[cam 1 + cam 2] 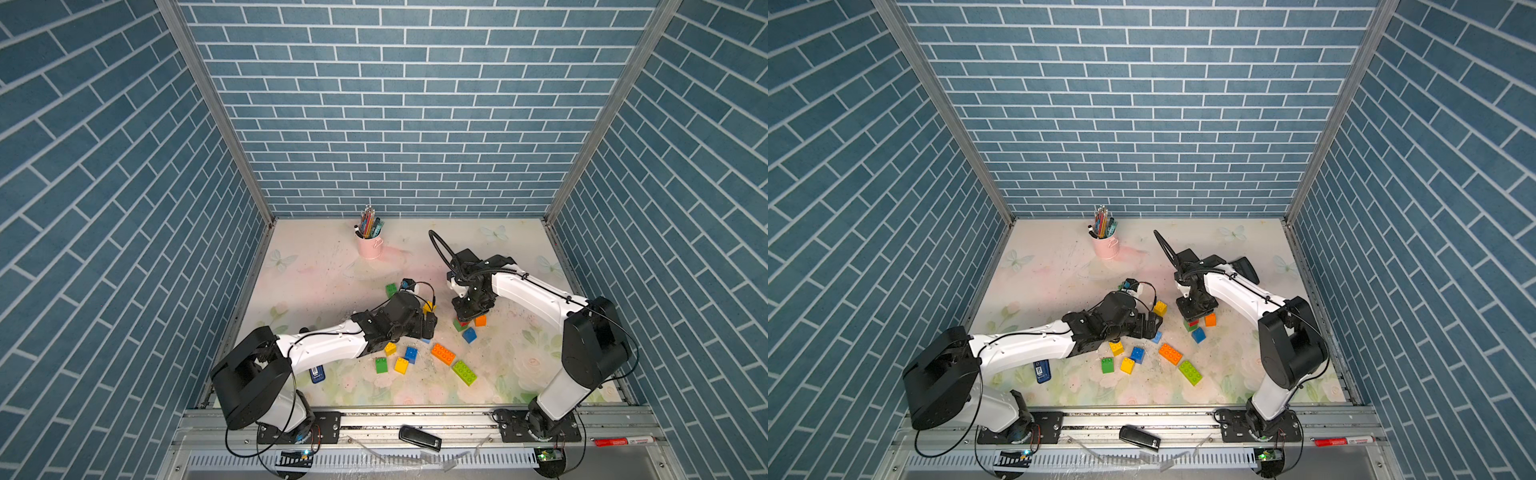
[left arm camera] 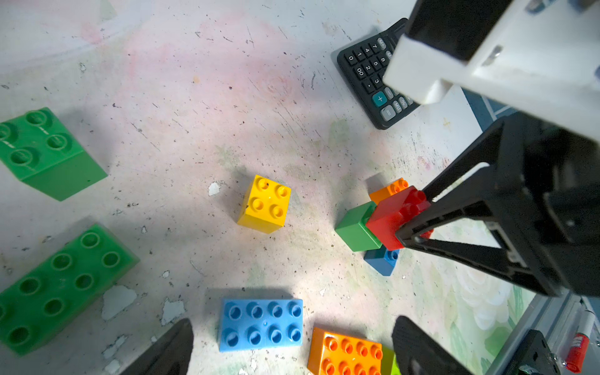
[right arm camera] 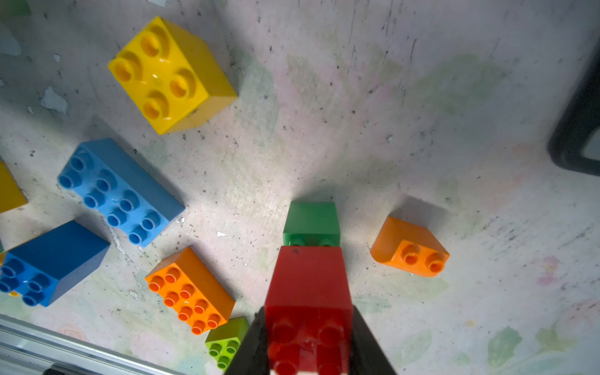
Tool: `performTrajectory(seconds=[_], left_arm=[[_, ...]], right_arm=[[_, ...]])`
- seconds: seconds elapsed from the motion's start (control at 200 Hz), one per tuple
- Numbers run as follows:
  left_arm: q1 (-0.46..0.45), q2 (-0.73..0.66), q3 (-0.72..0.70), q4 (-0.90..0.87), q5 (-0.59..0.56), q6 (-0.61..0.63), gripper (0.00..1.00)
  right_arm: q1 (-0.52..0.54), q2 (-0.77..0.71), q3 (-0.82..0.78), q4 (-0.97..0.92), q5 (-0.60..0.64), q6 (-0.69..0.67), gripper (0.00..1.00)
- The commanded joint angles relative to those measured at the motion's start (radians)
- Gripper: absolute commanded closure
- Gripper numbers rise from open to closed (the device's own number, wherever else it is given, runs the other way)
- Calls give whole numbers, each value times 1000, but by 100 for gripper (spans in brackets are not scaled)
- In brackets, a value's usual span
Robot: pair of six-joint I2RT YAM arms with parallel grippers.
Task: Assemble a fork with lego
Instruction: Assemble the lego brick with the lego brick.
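Note:
My right gripper (image 3: 308, 341) is shut on a red lego brick (image 3: 308, 285) that sits on a green brick (image 3: 311, 220), with the green studs showing at the seam. In both top views this pair (image 1: 462, 323) (image 1: 1192, 323) stands beside an orange brick (image 1: 480, 320) and a blue one (image 1: 469, 334). The left gripper (image 2: 293, 324) is open, hovering over a blue oblong brick (image 2: 261, 324), with nothing held. A yellow brick (image 2: 264, 204) lies between the two grippers. Orange (image 1: 443, 354) and lime (image 1: 464, 372) oblong bricks lie nearer the front.
Small green (image 1: 381, 365), yellow (image 1: 401, 365) and blue (image 1: 411, 354) bricks lie under the left arm. A pink cup of pens (image 1: 369, 245) stands at the back. A black calculator (image 2: 373, 74) lies behind the right gripper. A blue stick (image 1: 318, 374) lies front left.

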Motion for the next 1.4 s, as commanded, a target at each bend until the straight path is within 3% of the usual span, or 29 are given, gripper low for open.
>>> performTrajectory(seconds=[0.0,0.545,0.93,1.395], left_arm=[[-6,-8,-6,3,-12,3,3],[-5,19,8,10,-6,5,3],[-3,13,19,1,-10,11,3],[7,-4,12,-6,-10,17,3]], right_arm=[[6,27,4,-14,-9,29,84],[7,63,-53,-85,37,85,85],[6,116,97,-145,9,101,90],[5,224,143,-226,-25,101,100]])
